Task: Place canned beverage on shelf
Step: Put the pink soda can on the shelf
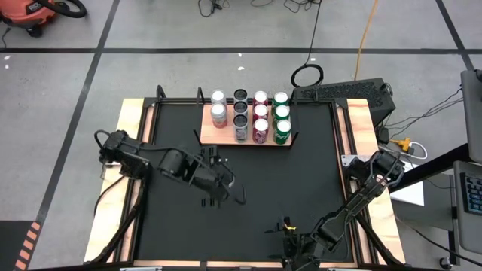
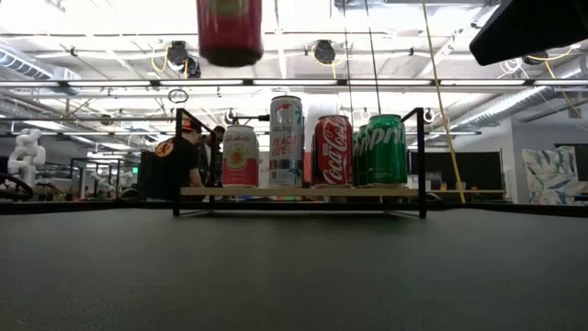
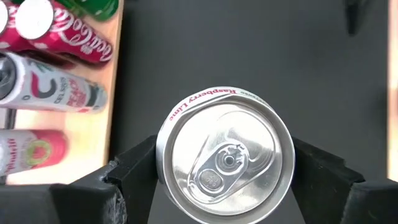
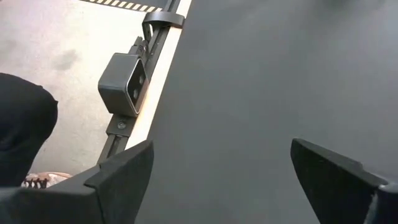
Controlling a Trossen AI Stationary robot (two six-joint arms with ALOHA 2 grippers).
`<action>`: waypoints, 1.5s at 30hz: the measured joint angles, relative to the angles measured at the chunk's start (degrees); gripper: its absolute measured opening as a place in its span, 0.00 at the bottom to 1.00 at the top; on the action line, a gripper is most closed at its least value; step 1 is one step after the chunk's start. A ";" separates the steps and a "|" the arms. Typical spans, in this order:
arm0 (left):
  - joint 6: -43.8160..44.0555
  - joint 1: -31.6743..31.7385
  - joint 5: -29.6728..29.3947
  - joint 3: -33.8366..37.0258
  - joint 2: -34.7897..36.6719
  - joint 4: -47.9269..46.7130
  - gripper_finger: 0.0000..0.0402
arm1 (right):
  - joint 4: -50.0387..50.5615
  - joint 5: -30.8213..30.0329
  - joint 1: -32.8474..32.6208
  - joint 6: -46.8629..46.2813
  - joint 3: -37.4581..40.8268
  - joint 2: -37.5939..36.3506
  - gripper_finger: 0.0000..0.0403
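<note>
**Can gripped, lifted, short of the shelf**

A silver-topped can [image 3: 227, 152], lettered "Raspberry Lime" at the rim, is clamped upright between the two fingers [image 3: 134, 168] of the left gripper [image 1: 218, 183]; the jaws are spread wide only because the can fills them. It is carried above the black mat [image 1: 301, 181], its red base seen hanging high in the low view, presumably to clear the cans already stocked. The shelf [image 1: 207, 135] lies near, at the mat's far edge, filled except for its front left place. The right gripper [image 1: 290, 245] is parked wide open and empty at the near edge.
</note>
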State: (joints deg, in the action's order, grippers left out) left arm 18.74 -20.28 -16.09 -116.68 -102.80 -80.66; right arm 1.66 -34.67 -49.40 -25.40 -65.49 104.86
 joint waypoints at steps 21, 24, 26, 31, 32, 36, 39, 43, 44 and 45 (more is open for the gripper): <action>-19.19 22.11 8.48 0.00 -0.07 -1.81 0.73 | 0.61 -0.05 -0.01 5.05 0.04 0.04 0.89; -20.83 23.55 8.96 0.94 -0.07 -0.47 0.73 | 0.69 -0.05 -0.01 5.70 0.04 0.04 0.89; -21.94 24.47 10.53 2.70 -0.07 0.93 0.73 | 1.07 -0.05 -0.01 6.00 0.04 0.06 0.89; -24.13 27.59 11.96 8.02 0.88 3.01 0.73 | 3.18 -0.03 -0.01 5.72 0.04 0.07 0.89; -24.09 28.44 12.42 9.49 1.80 3.79 0.73 | 3.94 -0.03 -0.01 5.34 0.04 0.07 0.89; -23.75 31.15 13.60 15.54 6.70 5.67 0.73 | 6.00 -0.03 -0.18 3.38 0.07 0.07 0.89; -24.49 32.54 13.97 19.62 11.13 9.79 0.73 | 6.60 -0.04 -0.39 3.11 0.07 0.07 0.89; -27.45 33.85 15.78 24.92 15.36 15.22 0.73 | 6.66 -1.27 -0.58 2.94 0.07 0.07 0.89; -28.64 34.03 16.19 25.96 15.96 17.33 0.73 | 6.66 -1.59 -0.60 2.96 0.07 0.07 0.89; -30.05 34.32 16.36 26.96 16.41 19.25 0.73 | 6.61 -1.91 -0.58 2.97 0.07 0.07 0.89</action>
State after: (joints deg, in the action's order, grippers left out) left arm -11.32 14.04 0.27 -89.72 -86.39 -61.41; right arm 8.27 -36.58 -49.98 -22.44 -65.43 104.92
